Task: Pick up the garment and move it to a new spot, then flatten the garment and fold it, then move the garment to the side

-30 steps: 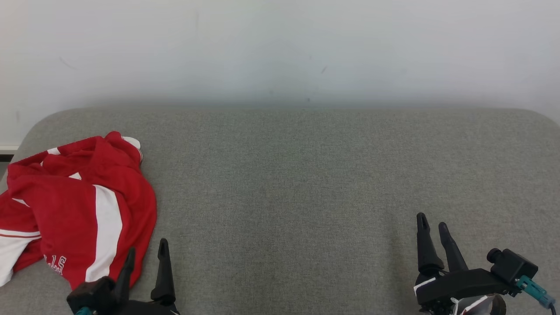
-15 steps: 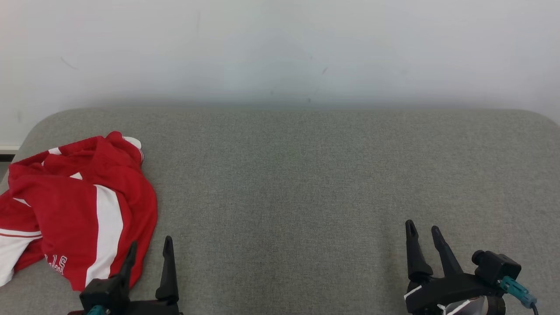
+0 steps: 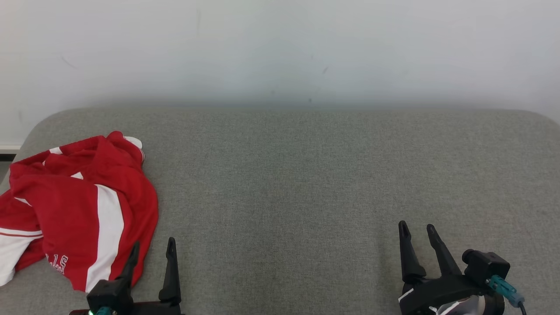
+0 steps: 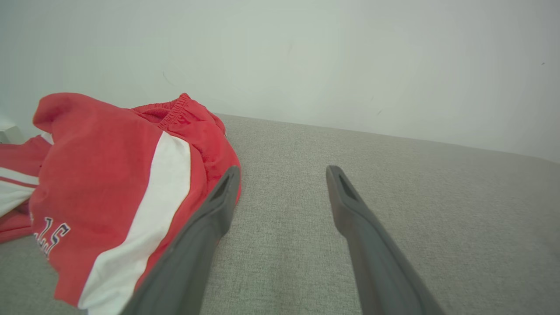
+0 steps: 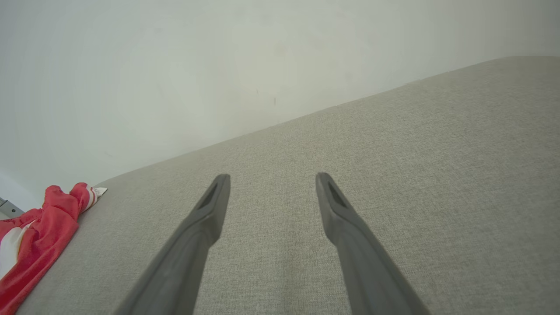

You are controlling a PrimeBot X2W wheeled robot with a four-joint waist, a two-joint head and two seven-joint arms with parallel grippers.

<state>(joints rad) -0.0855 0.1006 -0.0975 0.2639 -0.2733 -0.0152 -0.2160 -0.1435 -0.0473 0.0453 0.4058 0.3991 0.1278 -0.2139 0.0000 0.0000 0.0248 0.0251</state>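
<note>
A crumpled red garment [image 3: 74, 205] with white stripes and lettering lies at the left end of the grey padded surface [image 3: 297, 183]. The left wrist view shows the garment [image 4: 109, 188] bunched up just left of my fingers. My left gripper [image 3: 153, 247] stands open at the bottom left, its left finger over the garment's near right edge, nothing between the fingers [image 4: 282, 173]. Open and empty, my right gripper [image 3: 415, 229] sits at the bottom right, far from the garment [image 5: 39, 236], above bare fabric [image 5: 271, 179].
A white wall [image 3: 280, 48] rises right behind the padded surface. The surface's rounded corners show at the far left [image 3: 39, 127] and the far right [image 3: 542, 120]. A wide stretch of bare grey fabric lies between the garment and my right gripper.
The right gripper has shifted slightly left in the head view. The garment has not moved.
</note>
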